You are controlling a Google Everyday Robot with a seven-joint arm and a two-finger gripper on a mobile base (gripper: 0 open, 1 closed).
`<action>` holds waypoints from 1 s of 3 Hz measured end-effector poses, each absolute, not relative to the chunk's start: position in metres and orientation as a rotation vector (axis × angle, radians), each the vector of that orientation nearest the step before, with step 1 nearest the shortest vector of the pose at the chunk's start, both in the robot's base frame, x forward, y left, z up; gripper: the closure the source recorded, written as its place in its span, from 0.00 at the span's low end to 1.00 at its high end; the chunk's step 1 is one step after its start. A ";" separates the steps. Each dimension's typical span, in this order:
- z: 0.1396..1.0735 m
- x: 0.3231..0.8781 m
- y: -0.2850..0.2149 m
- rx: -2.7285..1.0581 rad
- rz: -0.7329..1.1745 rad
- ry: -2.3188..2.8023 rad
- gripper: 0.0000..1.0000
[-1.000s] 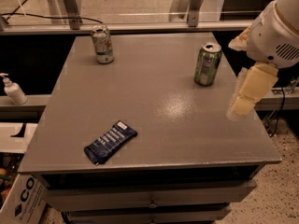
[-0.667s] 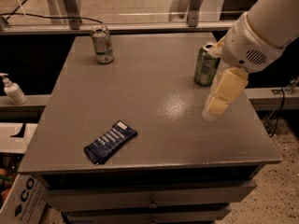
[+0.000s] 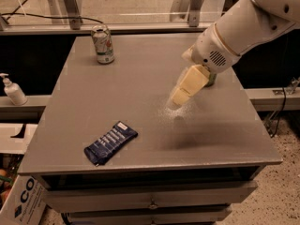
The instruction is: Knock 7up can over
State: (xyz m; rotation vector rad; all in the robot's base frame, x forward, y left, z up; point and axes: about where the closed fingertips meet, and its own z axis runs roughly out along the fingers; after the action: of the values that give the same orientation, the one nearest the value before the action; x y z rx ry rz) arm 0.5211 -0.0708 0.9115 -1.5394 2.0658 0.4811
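The 7up can [image 3: 102,44] stands upright at the back left of the grey table [image 3: 140,78]; it is whitish-silver with green and small red marks. My gripper [image 3: 176,100] hangs over the middle right of the table, pointing down and left. Its cream fingers are wide open and hold nothing. It is well to the right of the 7up can and nearer the front, apart from it. The white arm [image 3: 239,29] reaches in from the upper right.
A darker green can [image 3: 212,80] is almost hidden behind the arm's wrist. A blue snack packet [image 3: 111,142] lies at the front left. A soap bottle [image 3: 12,90] stands on a ledge left of the table, and a cardboard box [image 3: 21,200] below it.
The arm has swung left from the table's right edge toward the middle. It now covers the green can. The cans and packet have not moved.
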 end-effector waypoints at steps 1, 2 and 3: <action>0.912 0.521 -0.071 -1.540 0.481 2.066 0.00; 0.908 0.526 -0.060 -1.516 0.503 2.022 0.00; 0.900 0.547 -0.033 -1.463 0.544 1.927 0.00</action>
State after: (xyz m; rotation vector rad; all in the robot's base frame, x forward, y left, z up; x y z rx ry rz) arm 0.5469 -0.0328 0.9002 -1.4633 1.9267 0.5435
